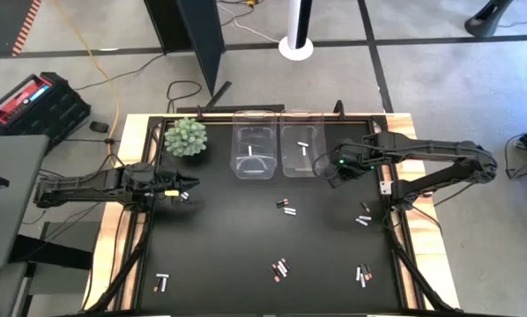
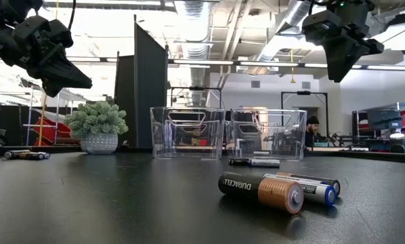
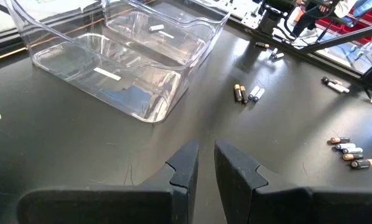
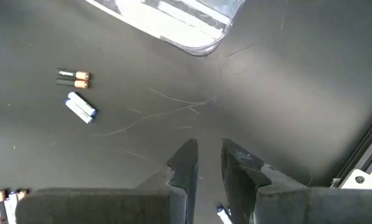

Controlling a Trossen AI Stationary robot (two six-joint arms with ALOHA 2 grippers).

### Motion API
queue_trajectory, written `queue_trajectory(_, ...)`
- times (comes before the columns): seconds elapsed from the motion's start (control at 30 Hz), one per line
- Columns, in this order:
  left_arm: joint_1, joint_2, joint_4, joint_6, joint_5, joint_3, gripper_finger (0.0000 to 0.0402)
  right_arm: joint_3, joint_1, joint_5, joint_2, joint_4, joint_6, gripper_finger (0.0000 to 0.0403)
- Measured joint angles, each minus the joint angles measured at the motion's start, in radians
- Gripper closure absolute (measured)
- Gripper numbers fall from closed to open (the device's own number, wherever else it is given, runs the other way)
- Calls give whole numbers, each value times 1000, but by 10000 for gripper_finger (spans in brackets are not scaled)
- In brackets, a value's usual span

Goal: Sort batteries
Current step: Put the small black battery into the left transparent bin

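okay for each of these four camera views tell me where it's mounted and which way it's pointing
High: overhead, straight down; both arms, left tool, right tool.
Low: table height, level across at the clear bins; both arms above.
Left wrist: forward past its fingers at bins and batteries.
Right wrist: down past its tool at mat.
Shared: bins, batteries.

Down at table height, the left gripper (image 2: 70,81) is in view, its arm running out of sight. The right gripper (image 2: 345,64) hangs in from the top, arm cropped too. Behind the clear bins (image 2: 187,132), a person (image 2: 313,132) is mostly hidden. From above, the batteries (image 1: 285,207) are too small to tell by type. In the right wrist view, one battery (image 4: 222,214) peeks out, mostly covered by a finger.
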Motion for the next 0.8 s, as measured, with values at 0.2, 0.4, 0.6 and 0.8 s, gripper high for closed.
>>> queue_trajectory(0.2,0,0,0,0,0,0,352,0,0,2,0,5,9,314)
queue_trajectory(0.4,0,0,0,1,0,0,352,0,0,2,0,5,9,314)
queue_trajectory(0.6,0,0,-1,2,0,0,352,0,-1,2,0,4,11,314)
queue_trajectory(0.8,0,0,-1,2,0,0,352,-11,-1,2,0,-58,54,314)
